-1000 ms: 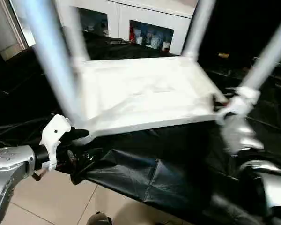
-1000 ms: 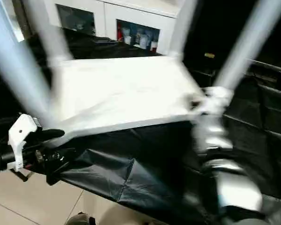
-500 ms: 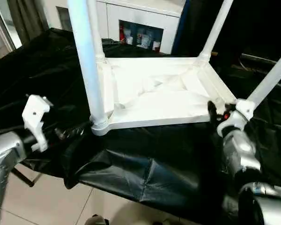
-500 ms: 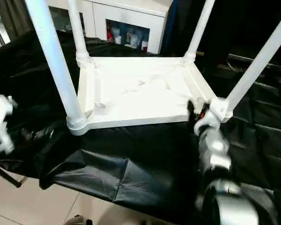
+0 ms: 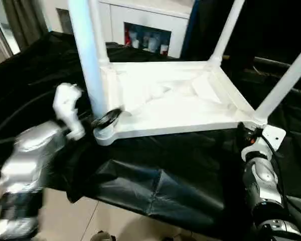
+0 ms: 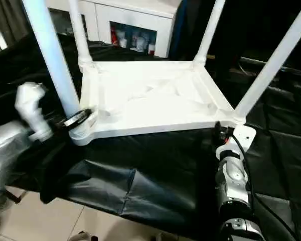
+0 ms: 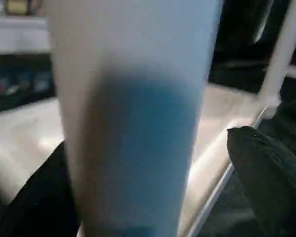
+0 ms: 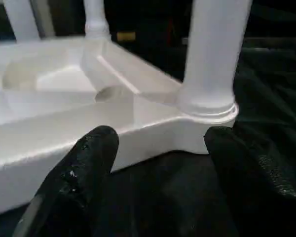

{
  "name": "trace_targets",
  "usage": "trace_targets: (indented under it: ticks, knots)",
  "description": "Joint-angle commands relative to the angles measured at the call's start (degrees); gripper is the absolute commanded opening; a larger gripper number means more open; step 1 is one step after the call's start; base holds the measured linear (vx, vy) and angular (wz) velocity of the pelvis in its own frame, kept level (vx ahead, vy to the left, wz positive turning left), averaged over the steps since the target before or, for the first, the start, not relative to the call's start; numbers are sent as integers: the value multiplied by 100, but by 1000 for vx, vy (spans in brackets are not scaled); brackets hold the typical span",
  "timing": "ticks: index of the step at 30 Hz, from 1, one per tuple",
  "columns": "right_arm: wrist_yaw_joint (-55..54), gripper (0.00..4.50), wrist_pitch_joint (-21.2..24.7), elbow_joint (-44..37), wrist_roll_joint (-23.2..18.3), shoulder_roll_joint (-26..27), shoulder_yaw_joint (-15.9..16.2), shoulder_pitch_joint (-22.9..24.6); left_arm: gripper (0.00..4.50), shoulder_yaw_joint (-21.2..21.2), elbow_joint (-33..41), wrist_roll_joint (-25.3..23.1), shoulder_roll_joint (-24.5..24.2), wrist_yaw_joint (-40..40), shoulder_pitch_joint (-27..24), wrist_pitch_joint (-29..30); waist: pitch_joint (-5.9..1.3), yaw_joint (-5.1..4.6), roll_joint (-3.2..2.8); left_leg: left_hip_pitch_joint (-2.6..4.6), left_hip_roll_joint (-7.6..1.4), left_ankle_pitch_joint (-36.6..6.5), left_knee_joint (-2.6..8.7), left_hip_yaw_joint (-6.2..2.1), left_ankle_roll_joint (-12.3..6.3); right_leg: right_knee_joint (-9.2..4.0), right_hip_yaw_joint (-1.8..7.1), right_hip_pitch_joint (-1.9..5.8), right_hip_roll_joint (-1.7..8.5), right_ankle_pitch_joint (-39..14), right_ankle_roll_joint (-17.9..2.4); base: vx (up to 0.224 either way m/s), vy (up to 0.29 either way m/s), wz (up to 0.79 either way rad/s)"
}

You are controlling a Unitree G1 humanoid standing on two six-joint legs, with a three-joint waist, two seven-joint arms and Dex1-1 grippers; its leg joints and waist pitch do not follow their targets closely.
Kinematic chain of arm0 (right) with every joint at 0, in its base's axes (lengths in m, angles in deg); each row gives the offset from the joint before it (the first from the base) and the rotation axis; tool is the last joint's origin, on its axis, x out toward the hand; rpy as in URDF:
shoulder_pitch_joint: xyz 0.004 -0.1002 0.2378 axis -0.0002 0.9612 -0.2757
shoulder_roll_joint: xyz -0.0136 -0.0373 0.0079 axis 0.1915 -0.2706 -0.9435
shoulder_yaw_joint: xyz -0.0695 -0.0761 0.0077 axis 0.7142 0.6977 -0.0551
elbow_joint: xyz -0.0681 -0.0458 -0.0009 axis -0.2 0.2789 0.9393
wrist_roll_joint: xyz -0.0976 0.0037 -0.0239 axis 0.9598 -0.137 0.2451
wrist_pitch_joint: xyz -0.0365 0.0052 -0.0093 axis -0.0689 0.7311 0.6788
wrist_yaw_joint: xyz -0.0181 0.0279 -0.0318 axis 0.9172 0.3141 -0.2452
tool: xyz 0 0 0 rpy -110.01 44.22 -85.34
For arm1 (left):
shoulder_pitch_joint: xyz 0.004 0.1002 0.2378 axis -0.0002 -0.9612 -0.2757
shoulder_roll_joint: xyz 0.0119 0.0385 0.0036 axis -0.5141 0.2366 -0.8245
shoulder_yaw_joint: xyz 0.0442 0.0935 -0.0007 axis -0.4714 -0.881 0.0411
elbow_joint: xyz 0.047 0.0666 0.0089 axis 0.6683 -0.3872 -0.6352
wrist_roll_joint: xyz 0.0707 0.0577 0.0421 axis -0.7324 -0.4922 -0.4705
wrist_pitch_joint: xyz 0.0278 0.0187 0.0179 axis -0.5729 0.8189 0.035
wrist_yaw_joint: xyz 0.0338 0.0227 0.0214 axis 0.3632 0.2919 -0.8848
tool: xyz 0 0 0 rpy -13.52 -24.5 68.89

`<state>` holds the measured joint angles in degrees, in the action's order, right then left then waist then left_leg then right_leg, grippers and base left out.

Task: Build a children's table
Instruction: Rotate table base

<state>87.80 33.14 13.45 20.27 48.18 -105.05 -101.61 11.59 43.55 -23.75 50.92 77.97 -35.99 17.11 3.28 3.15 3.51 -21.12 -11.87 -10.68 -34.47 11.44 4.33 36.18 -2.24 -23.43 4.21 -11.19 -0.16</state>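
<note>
- Black cloth is covering the bench; children's table is lying upside down mid-frame, four legs up
- left gripper is spreading around the near-left leg; right gripper is gaping by the lower-right corner
- looks like leg-seating; next it needs clamping

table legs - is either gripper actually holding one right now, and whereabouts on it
No hold can be confirmed. The left gripper stands open around the base of the near left leg. The right gripper is open, short of the near right corner socket.

Dim room, left arm motion-blurred
</note>
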Motion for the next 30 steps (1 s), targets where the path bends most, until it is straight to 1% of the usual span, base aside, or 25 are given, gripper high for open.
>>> trace_targets:
  ticks: [1, 2, 3, 4, 6, 7, 8, 9, 10, 11, 12, 13, 14, 15, 16, 17, 19, 20, 21, 23, 24, 25, 27, 28, 30]
  knots:
    - [-87, 329, 395, 227, 141, -114, 61, -198, 439, -368, 374, 480, 139, 542, 74, 282, -401, 2, -12, 52, -58, -939, 377, -33, 5, -371, 204, 262, 249, -708, -935, 0, 0, 0]
    - [-31, 329, 499, 355, 126, -135, 75, -303, 439, -494, 586, 703, 167, 775, 47, 513, -403, 13, -22, 69, -65, -894, 366, -18, -31, -361, 205, 244, 241, -566, -1008, 0, 0, 0]
    - [-18, 329, 522, 366, 120, -136, 76, -318, 439, -517, 613, 741, 169, 814, 45, 545, -411, 10, -18, 57, -68, -849, 362, -20, -49, -336, 204, 261, 243, -469, -1045, 0, 0, 0]
    - [33, 329, 600, 507, 173, -168, 135, -442, 439, -661, 824, 997, 112, 1082, -8, 836, -402, 27, -36, 72, -72, -815, 353, -2, -118, -333, 206, 240, 230, -301, -1105, 0, 0, 0]
    - [172, 329, 738, 782, 246, -214, 242, -670, 439, -826, 1049, 1321, 62, 1378, -43, 1207, -409, 13, -26, 51, -67, -763, 361, -12, -108, -308, 194, 270, 234, -277, -1147, 0, 0, 0]
    - [198, 329, 766, 926, 301, -232, 295, -789, 439, -876, 1123, 1455, 69, 1468, -30, 1353, -408, 7, -22, 69, -65, -792, 350, 4, -83, -315, 193, 257, 224, -308, -1168, 0, 0, 0]
    - [195, 329, 781, 1007, 338, -235, 318, -869, 439, -901, 1134, 1508, 97, 1525, 1, 1411, -400, -9, 5, 31, -56, -776, 351, 1, -89, -326, 200, 293, 227, -336, -1146, 0, 0, 0]
    - [237, 329, 832, 1102, 359, -231, 340, -963, 439, -950, 1154, 1545, 124, 1583, 35, 1453, -398, -12, -4, 39, -57, -784, 347, 3, -75, -326, 203, 285, 233, -360, -1142, 0, 0, 0]
    - [244, 329, 841, 1119, 362, -230, 343, -980, 439, -959, 1158, 1552, 129, 1593, 40, 1460, -395, -31, 27, 30, -56, -796, 350, 2, -82, -335, 202, 289, 232, -402, -1127, 0, 0, 0]
    - [312, 329, 962, 1271, 415, -217, 393, -1153, 439, -1065, 1177, 1621, 174, 1697, 118, 1538, -392, -66, 63, 27, -54, -853, 343, 2, -91, -360, 204, 292, 233, -570, -1076, 0, 0, 0]
    - [397, 329, 1055, 1382, 464, -183, 465, -1296, 439, -1174, 1198, 1689, 229, 1786, 205, 1625, -398, -84, 82, 24, -56, -845, 342, -1, -94, -359, 203, 297, 239, -655, -1065, 0, 0, 0]
    - [397, 329, 1055, 1382, 464, -183, 465, -1296, 439, -1174, 1198, 1689, 229, 1786, 205, 1625, -395, -88, 66, 23, -57, -845, 340, -6, -86, -355, 203, 292, 243, -701, -1070, 0, 0, 0]
    - [490, 329, 1091, 1440, 505, -129, 538, -1392, 439, -1273, 1206, 1732, 301, 1848, 295, 1677, -386, -96, 63, 29, -63, -859, 343, -6, -77, -369, 203, 284, 245, -770, -1047, 0, 0, 0]
    - [571, 329, 1081, 1508, 549, -59, 615, -1488, 439, -1379, 1209, 1780, 389, 1883, 406, 1741, -396, -96, 49, 36, -68, -848, 340, -13, -47, -353, 198, 282, 251, -771, -1063, 0, 0, 0]
    - [589, 329, 1081, 1523, 556, -41, 631, -1509, 439, -1402, 1206, 1790, 411, 1890, 433, 1756, -396, -96, 49, 36, -68, -848, 340, -13, -47, -353, 198, 282, 251, -771, -1063, 0, 0, 0]
    - [653, 329, 1087, 1602, 593, 46, 692, -1601, 439, -1491, 1172, 1840, 512, 1908, 560, 1826, -387, -118, 54, 13, -75, -792, 351, -22, -25, -344, 194, 296, 252, -681, -1068, 0, 0, 0]
    - [729, 329, 1090, 1647, 657, 189, 789, -1677, 439, -1621, 1084, 1849, 709, 1915, 730, 1851, -395, -137, 45, 23, -78, -806, 343, -20, -19, -339, 199, 290, 252, -591, -1112, 0, 0, 0]
    - [757, 329, 1093, 1661, 672, 228, 814, -1698, 439, -1658, 1065, 1853, 755, 1931, 768, 1861, -393, -140, 56, 24, -76, -807, 341, -16, -22, -341, 200, 289, 251, -567, -1136, 0, 0, 0]
    - [798, 329, 1073, 1666, 716, 306, 876, -1724, 439, -1745, 1006, 1819, 866, 1933, 836, 1848, -399, -149, 63, 9, -71, -746, 336, -19, -46, -325, 205, 313, 251, -427, -1168, 0, 0, 0]
    - [845, 329, 1059, 1668, 734, 374, 920, -1739, 439, -1836, 944, 1775, 983, 1936, 880, 1809, -412, -155, 57, 8, -71, -675, 326, -19, -103, -309, 207, 327, 253, -261, -1210, 0, 0, 0]
    - [889, 329, 1048, 1695, 751, 417, 930, -1764, 439, -1897, 887, 1734, 1049, 1937, 915, 1780, -415, -155, 51, 17, -73, -632, 323, -15, -148, -306, 207, 320, 251, -151, -1254, 0, 0, 0]
    - [955, 329, 1027, 1709, 784, 496, 971, -1783, 439, -2014, 733, 1578, 1202, 1878, 991, 1651, -418, -156, 47, 23, -72, -603, 321, -14, -193, -302, 206, 320, 245, -65, -1299, 0, 0, 0]
    - [968, 329, 1020, 1734, 818, 533, 997, -1801, 439, -2063, 623, 1499, 1289, 1835, 1045, 1572, -414, -157, 43, 29, -75, -616, 324, -13, -222, -308, 205, 315, 245, -51, -1331, 0, 0, 0]
    - [968, 329, 999, 1758, 845, 568, 1018, -1815, 439, -2094, 480, 1392, 1394, 1748, 1114, 1465, -413, -156, 50, 24, -79, -646, 326, -17, -229, -314, 204, 326, 251, -77, -1347, 0, 0, 0]
    - [986, 329, 959, 1808, 848, 622, 1014, -1843, 439, -2123, 282, 1286, 1531, 1687, 1223, 1360, -410, -157, 46, 35, -85, -730, 329, -18, -218, -326, 205, 322, 253, -158, -1353, 0, 0, 0]
